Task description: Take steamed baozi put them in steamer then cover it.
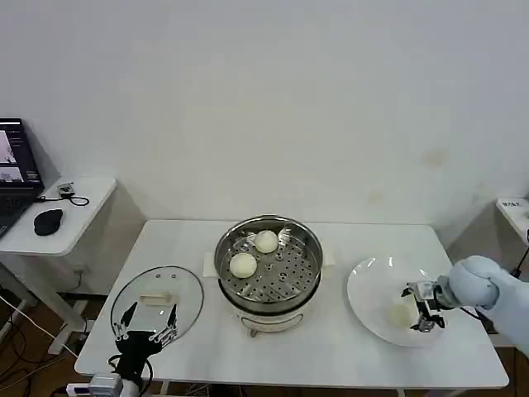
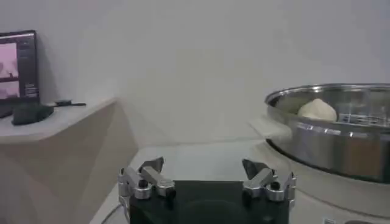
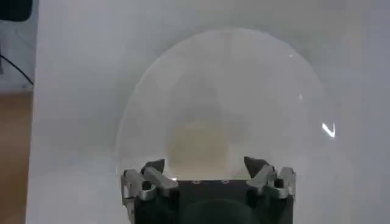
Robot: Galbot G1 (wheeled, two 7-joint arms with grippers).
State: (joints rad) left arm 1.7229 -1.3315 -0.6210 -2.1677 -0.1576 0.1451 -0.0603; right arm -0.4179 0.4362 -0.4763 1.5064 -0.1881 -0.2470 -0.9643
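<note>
The steel steamer [image 1: 269, 266] stands mid-table with two cream-white baozi [image 1: 266, 241] [image 1: 243, 265] on its perforated tray. A third baozi [image 1: 400, 314] lies on the white plate [image 1: 372, 281] at the right. My right gripper [image 1: 420, 311] hovers low over that plate, open, with the bun [image 3: 201, 141] just ahead of and between its spread fingertips [image 3: 205, 164], not gripped. My left gripper [image 1: 147, 329] is open and empty at the front left, over the near edge of the glass lid [image 1: 157, 296]. In the left wrist view its gripper [image 2: 203, 165] faces the wall; the steamer [image 2: 341, 137] is off to the right, with a baozi [image 2: 317, 110] inside.
A side table [image 1: 58, 215] at the far left carries a laptop [image 1: 16, 178] and a black mouse [image 1: 47, 221]. The glass lid has a pale handle [image 1: 157, 298]. Bare tabletop [image 1: 314, 356] lies in front of the steamer.
</note>
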